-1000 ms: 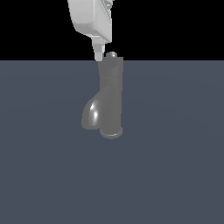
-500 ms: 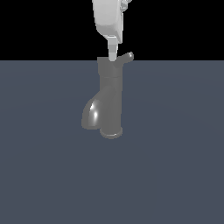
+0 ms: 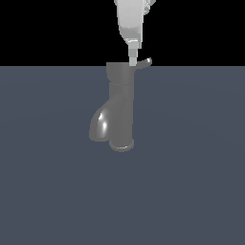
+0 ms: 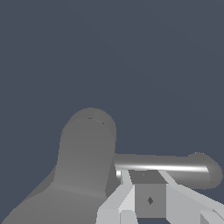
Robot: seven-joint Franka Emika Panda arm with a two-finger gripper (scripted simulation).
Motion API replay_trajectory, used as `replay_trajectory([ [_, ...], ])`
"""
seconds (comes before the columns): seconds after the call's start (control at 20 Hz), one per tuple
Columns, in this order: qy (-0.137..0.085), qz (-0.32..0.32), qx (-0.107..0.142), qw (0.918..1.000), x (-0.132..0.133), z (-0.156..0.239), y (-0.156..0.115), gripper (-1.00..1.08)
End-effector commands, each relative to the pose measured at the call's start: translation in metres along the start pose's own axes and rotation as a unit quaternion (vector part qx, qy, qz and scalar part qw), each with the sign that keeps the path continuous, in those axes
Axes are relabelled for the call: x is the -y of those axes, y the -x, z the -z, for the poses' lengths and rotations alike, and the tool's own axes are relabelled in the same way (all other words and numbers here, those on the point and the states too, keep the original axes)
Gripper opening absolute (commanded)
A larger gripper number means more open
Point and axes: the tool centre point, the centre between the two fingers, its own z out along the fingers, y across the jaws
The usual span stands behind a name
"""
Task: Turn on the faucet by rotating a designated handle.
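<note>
While the faucet (image 3: 117,107) stands upright on the grey floor (image 3: 191,167), its spout bulging toward the exterior view's left, the handle (image 3: 143,63) projects from the top cap toward the exterior view's right. The gripper (image 3: 132,58) moves toward that view's right beside the handle's root; whether its jaws are parted cannot be told.

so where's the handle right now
In the exterior view the handle sticks out from the faucet's top toward that view's right, with the gripper right at its root.
</note>
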Motion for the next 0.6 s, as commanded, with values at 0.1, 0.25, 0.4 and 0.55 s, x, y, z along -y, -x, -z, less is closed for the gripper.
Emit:
replay_trajectory([
  [0.1,-0.016,-0.018,0.004,0.9997,0.032,0.0,-0.022,-1.0],
  [0.25,-0.016,-0.023,0.004,0.9996,0.041,0.001,-0.032,-1.0],
  [0.4,-0.017,-0.029,0.004,0.9994,0.051,0.001,-0.041,-1.0],
  [0.55,-0.017,-0.032,0.004,0.9993,0.057,0.001,-0.047,-1.0],
])
